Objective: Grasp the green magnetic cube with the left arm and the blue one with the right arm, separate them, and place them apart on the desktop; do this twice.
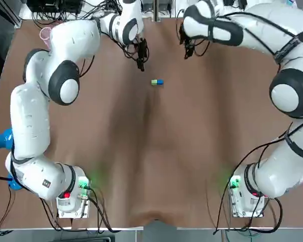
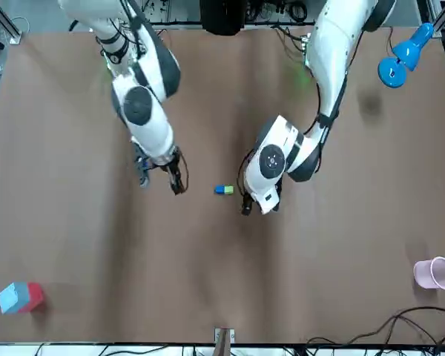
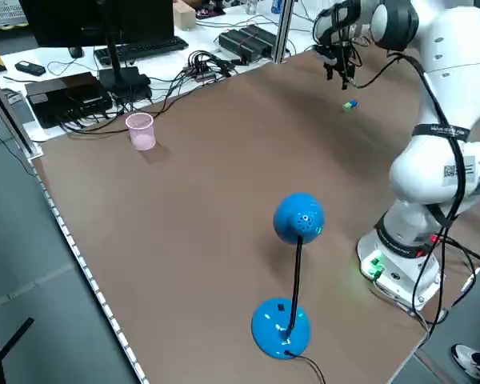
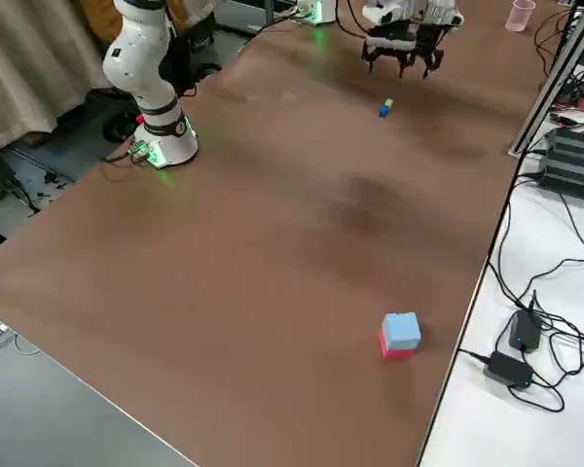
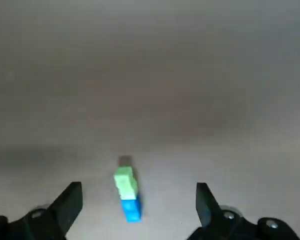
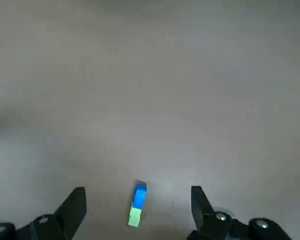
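Note:
The green magnetic cube (image 1: 153,82) and the blue one (image 1: 160,82) lie joined on the brown desktop, green toward my left arm. My left gripper (image 1: 140,61) hovers open just behind and to the left of the pair. In its wrist view the green cube (image 5: 125,179) and blue cube (image 5: 132,209) lie between the spread fingers (image 5: 69,201). My right gripper (image 1: 188,50) hangs open behind and to the right of the pair. Its wrist view shows the blue cube (image 6: 139,194) above the green cube (image 6: 134,216), between its fingers (image 6: 199,202). Neither gripper touches the cubes.
A pink cup (image 2: 434,273) stands near the far edge on my left side. A blue desk lamp (image 3: 292,264) sits by the left arm's base. A blue-and-red block (image 2: 18,297) lies at the far right corner. Cables and equipment run past the far edge.

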You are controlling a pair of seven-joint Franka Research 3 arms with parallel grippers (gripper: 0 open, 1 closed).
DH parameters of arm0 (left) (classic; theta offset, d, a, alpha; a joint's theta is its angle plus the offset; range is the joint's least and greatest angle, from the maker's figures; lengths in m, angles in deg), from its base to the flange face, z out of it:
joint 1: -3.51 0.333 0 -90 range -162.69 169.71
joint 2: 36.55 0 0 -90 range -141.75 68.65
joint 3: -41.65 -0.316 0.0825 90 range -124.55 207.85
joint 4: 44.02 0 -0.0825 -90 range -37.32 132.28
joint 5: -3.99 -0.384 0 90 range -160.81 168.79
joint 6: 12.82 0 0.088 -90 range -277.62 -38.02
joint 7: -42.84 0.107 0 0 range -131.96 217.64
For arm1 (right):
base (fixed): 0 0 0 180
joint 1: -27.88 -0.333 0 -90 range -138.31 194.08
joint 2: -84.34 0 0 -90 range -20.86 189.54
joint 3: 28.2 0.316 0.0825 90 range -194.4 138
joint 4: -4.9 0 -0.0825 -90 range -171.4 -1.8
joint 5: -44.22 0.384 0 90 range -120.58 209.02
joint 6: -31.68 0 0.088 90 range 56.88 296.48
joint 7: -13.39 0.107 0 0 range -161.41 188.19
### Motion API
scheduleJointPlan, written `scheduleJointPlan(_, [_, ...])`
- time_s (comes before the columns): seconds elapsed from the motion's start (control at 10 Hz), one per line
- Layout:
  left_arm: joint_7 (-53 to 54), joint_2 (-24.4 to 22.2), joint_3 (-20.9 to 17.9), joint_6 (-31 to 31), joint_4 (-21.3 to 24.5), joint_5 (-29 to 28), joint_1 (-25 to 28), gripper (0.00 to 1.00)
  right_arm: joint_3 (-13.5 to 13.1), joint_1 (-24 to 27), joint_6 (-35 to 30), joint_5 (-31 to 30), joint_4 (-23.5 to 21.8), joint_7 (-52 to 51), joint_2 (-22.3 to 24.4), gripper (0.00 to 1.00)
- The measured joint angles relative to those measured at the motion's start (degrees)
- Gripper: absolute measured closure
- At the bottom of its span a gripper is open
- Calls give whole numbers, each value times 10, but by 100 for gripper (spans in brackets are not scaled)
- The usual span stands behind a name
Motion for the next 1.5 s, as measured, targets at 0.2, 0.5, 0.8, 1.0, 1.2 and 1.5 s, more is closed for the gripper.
scheduleJointPlan(0.2, [-35,22,0,-35,-1,6,-12,2,-1,-27,51,1,-4,74,-34,5])
scheduleJointPlan(0.5, [-45,44,-1,-45,1,6,-33,4,-1,-50,155,27,-6,107,-103,4])
scheduleJointPlan(0.8, [-46,48,-2,-44,18,6,-33,15,-1,-54,192,34,-6,115,-131,4])
scheduleJointPlan(1.0, [-46,49,-2,-45,24,6,-37,18,-1,-67,239,43,-6,152,-156,4])
scheduleJointPlan(1.2, [-48,53,-2,-51,28,6,-42,18,-1,-82,269,46,-4,186,-183,4])
scheduleJointPlan(1.5, [-67,56,-5,-77,41,6,-48,19,-1,-86,275,47,3,195,-199,7])
